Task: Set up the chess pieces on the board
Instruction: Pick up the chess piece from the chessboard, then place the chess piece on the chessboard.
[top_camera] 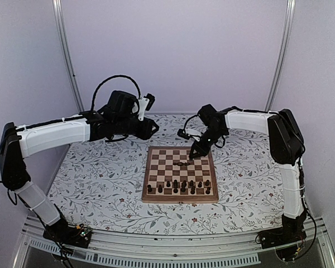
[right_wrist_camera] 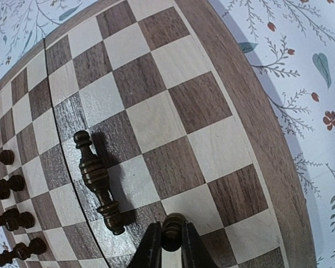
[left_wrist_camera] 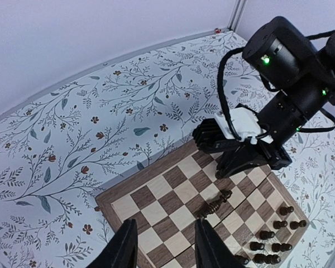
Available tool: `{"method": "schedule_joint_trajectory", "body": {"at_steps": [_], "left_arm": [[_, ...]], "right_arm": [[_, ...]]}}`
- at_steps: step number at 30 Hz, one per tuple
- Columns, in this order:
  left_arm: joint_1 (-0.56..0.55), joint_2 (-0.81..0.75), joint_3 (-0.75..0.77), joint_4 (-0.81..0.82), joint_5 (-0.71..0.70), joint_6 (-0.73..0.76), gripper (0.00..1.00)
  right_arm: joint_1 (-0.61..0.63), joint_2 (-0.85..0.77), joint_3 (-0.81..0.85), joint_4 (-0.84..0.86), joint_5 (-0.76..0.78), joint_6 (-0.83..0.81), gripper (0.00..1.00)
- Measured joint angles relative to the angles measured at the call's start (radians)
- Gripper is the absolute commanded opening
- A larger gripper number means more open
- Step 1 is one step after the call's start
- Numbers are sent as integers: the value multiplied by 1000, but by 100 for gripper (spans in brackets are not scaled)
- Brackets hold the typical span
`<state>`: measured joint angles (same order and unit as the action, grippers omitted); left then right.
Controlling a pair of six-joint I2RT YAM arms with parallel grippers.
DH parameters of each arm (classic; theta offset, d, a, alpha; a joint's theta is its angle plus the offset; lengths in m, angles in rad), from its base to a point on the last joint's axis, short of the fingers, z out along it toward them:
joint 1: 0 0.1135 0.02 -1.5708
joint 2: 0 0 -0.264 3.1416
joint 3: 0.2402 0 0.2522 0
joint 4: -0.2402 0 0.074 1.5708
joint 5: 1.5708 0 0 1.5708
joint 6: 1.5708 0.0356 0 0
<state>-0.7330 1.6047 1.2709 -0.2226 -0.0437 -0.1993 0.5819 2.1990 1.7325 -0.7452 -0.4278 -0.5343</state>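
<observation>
Start with the floral table (top_camera: 100,167): the board (top_camera: 166,162) sits square in the middle of it, and everything that matters is on that wood. Your left gripper (left_wrist_camera: 164,226) hangs off the far-left corner of the board, its jaws partly apart with nothing between them, so it is only watching. Your right gripper (right_wrist_camera: 172,241) is down over the middle of the board, a little to the far-right side, and its jaws are pinched in close. Now the chess pieces (top_camera: 181,186): most stand bunched in the two near rows, well apart from the action. Two fallen pieces lie base to base in a line about mid-board, across a light and a dark square. And there it is, the small piece (right_wrist_camera: 173,226), its round head caught between your right fingertips, just beside the head end of a fallen one. I can't tell whether its foot is on the board or just clear of it. These should handle as light, stiff, smooth turned wood, so they probably won't crush, but they could squirt out of a hard pinch or roll when nudged. Your hold on the head looks sensible, though the neck just under it may be surer. For the fallen ones, take each across the slim waist.
</observation>
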Motion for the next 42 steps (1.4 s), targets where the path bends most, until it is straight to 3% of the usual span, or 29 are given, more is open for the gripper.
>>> {"method": "schedule_joint_trajectory", "body": {"at_steps": [10,20,28,42], "left_arm": [[5,-1,0,-1,-13,-3,36],[81,-140,-66,36,-87,-45,38],[108,-219,-84,84,-123,-56,39],[111,-249,-95,92,-151,-56,39]], "right_arm": [[30,-28,13,-9,8,0,6],[232,-86,131,-44,7,-30,6],[343,42,306,-111,13,-42,6],[408,162,317,-203,87,-69,6]]}}
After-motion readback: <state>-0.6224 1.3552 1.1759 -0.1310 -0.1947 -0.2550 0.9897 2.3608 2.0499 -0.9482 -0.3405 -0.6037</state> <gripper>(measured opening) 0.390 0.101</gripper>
